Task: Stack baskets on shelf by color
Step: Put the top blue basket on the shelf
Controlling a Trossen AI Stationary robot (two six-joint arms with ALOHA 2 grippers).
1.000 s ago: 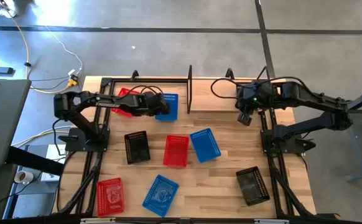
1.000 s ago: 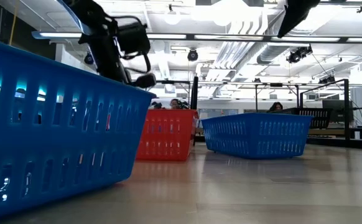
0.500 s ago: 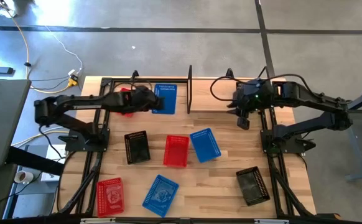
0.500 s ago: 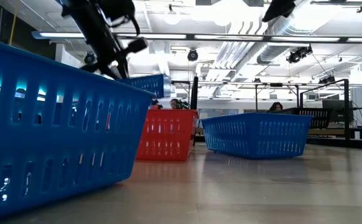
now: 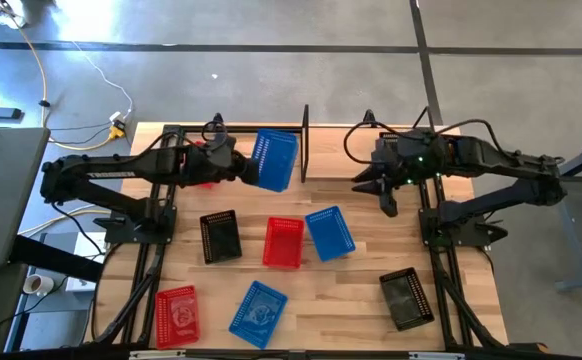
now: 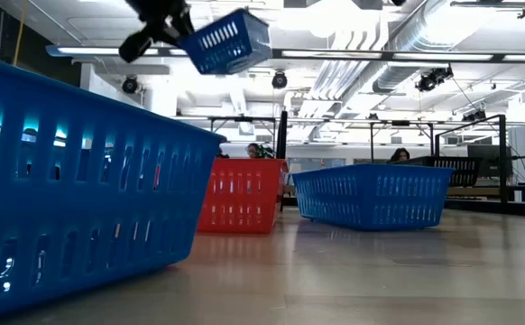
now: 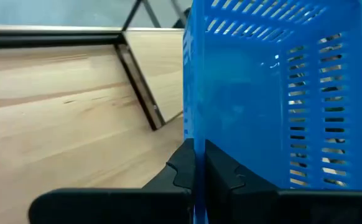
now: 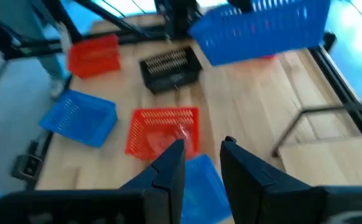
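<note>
My left gripper (image 5: 245, 168) is shut on a blue basket (image 5: 276, 160), held high over the far part of the table beside the black wire shelf's upright (image 5: 305, 145). In the low view this basket (image 6: 231, 41) hangs tilted in the air. A red basket (image 5: 201, 163) lies under my left arm, mostly hidden. My right gripper (image 5: 384, 196) is open above the far right part of the table. In the right wrist view it (image 8: 203, 163) hovers over a red basket (image 8: 162, 129) and touches nothing. My left gripper pinches one side wall of the blue basket at its rim (image 7: 196, 140), one finger inside the basket and one outside. The fingers (image 7: 181, 171) come slanting down from the table's left. The basket is lifted clear of everything and tilted.
On the table lie a black basket (image 5: 220, 236), a red basket (image 5: 283, 242), a blue basket (image 5: 329, 232), another black (image 5: 405, 298), another blue (image 5: 259, 312) and another red (image 5: 177, 316). Bare wood shows on the far right (image 5: 356, 200). Black arm-mount frames run along both table sides.
My left gripper has risen with the blue basket, which has come up clear of the table and tipped, ending a little nearer the shelf's upright. My right gripper has drifted slightly toward the table's left and near edge.
</note>
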